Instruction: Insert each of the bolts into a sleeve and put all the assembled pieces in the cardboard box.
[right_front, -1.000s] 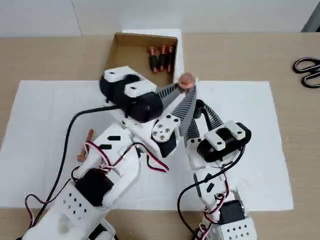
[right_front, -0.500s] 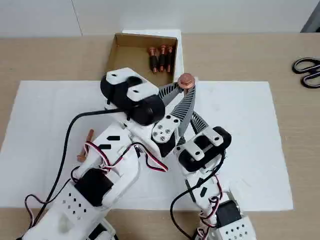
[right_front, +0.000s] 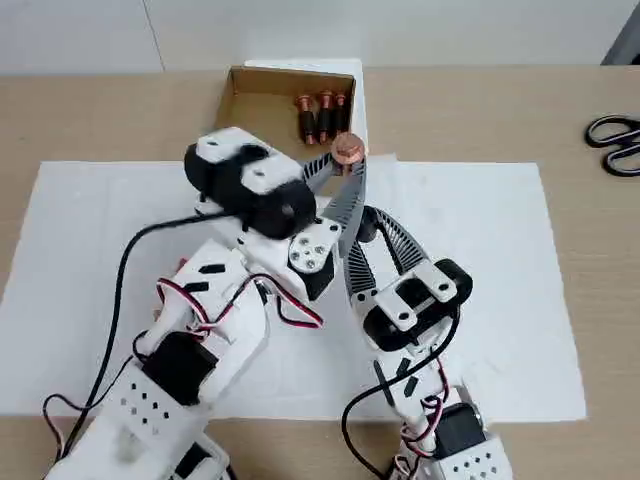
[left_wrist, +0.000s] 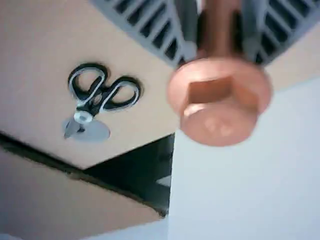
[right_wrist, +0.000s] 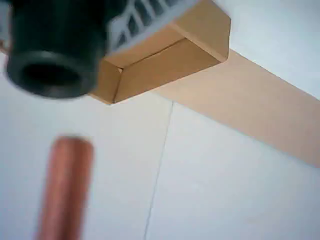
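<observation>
From above, the left gripper (right_front: 345, 166) clamps a bolt (right_front: 347, 150) at five o'clock off the cardboard box (right_front: 250, 100). Left wrist: its fingers (left_wrist: 150, 25) pinch the bolt's shaft. Right wrist: the right gripper (right_wrist: 65, 25) holds a black sleeve (right_wrist: 50, 70), with the bolt shaft at its six o'clock.

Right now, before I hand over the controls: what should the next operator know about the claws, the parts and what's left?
Left claw: shut on a bolt, head up, close to the box.
Right claw: shut on a black sleeve beside the bolt's shank; the bolt is not yet in it.
Done: three assembled pieces lie in the box.
Left: push this bolt into the sleeve, then put the pair in the box.
</observation>
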